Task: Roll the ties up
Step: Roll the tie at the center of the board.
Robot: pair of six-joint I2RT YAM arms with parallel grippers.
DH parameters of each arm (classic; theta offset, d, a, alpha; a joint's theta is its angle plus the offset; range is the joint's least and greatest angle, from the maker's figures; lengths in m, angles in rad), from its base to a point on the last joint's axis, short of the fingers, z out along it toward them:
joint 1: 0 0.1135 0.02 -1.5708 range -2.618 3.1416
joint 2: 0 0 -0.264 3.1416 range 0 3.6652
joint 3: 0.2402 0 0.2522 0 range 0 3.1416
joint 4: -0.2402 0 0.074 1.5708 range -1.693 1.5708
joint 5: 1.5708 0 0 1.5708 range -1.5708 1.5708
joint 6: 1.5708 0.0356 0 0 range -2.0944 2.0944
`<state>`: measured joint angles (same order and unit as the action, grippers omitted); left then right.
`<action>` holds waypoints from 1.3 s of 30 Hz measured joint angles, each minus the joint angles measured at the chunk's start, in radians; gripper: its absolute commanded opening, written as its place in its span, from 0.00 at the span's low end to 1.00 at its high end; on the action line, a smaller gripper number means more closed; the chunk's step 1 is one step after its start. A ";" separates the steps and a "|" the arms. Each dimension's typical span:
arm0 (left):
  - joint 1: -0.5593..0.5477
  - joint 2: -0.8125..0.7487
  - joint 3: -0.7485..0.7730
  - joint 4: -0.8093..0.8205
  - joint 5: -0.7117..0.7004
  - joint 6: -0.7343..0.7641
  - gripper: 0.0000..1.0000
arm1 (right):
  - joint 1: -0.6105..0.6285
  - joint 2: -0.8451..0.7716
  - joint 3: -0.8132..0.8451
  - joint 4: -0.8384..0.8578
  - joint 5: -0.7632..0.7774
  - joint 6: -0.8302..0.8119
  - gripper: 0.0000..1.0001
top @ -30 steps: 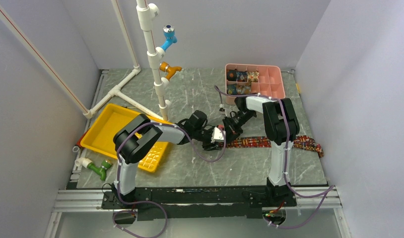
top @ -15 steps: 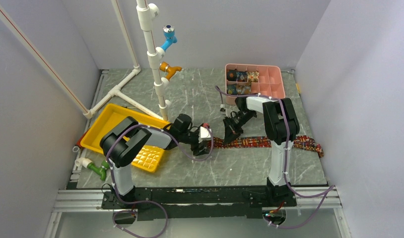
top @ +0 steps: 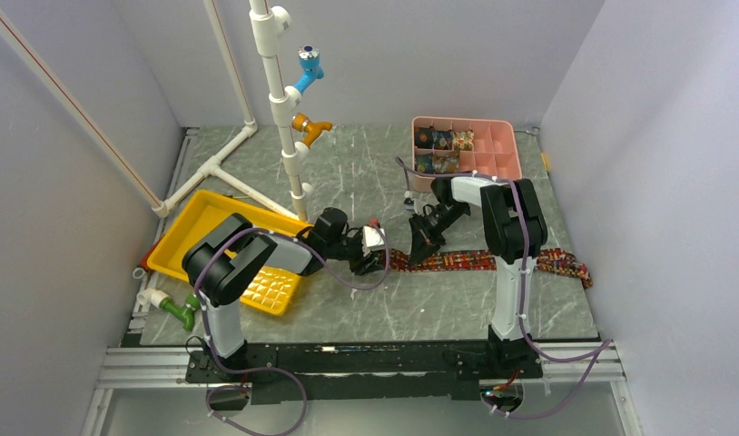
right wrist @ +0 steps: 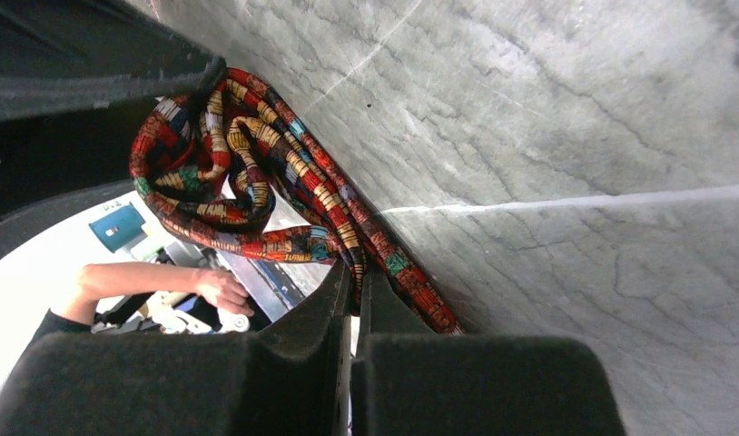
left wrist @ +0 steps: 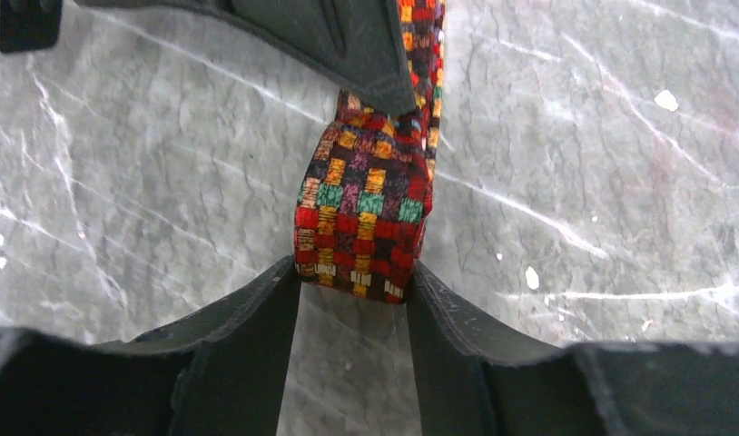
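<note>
Tie (top: pixel 457 262): one, pinched by right pincer, left pincer (left wrist: pixel 355 268) closing on it.

The top external camera sits high behind both arm bases, looking down and forward from far enough off to take in the whole grey marbled worktop (top: pixel 348 309). The left wrist camera looks straight down past the left arm's black jaws, very close to the worktop, onto the folded end of the long red, dark and gold patterned fabric tie (left wrist: pixel 361 218). The right wrist camera, equally close, is rolled sideways and looks low along the worktop past the right arm's jaws. All three views share that tie's left stretch.
</note>
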<state>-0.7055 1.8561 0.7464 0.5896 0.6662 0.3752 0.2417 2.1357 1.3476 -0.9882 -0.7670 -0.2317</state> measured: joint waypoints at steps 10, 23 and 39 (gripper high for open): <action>-0.056 0.008 0.108 -0.035 0.067 0.004 0.46 | -0.001 0.010 0.009 -0.011 -0.002 0.000 0.00; -0.097 0.180 0.195 0.035 0.032 -0.043 0.47 | -0.005 0.010 -0.011 0.001 -0.037 0.000 0.00; -0.146 0.128 0.169 -0.020 -0.124 -0.010 0.31 | -0.029 -0.005 -0.024 0.000 -0.077 0.012 0.37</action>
<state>-0.8516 1.9842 0.9150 0.5697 0.5419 0.3649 0.2131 2.1307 1.3239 -0.9878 -0.8436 -0.2195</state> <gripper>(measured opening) 0.348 0.269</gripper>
